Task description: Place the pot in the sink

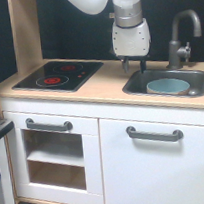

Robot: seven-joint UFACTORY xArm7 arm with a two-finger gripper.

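Note:
The light-blue pot (pixel 168 86) with its tan rim sits inside the dark grey sink (pixel 138 81), toward the exterior view's right of the basin. The grey curved faucet (pixel 182 37) stands behind the sink. My gripper (pixel 134 65) hangs from the white arm above the sink's back left corner, to the left of and above the pot. Its two dark fingers are apart and hold nothing.
A black two-burner stovetop (pixel 60 75) with red rings lies on the wooden counter at the exterior view's left. A wooden side post (pixel 24 31) rises at the far left. White cabinet doors with grey handles (pixel 154 134) are below the counter.

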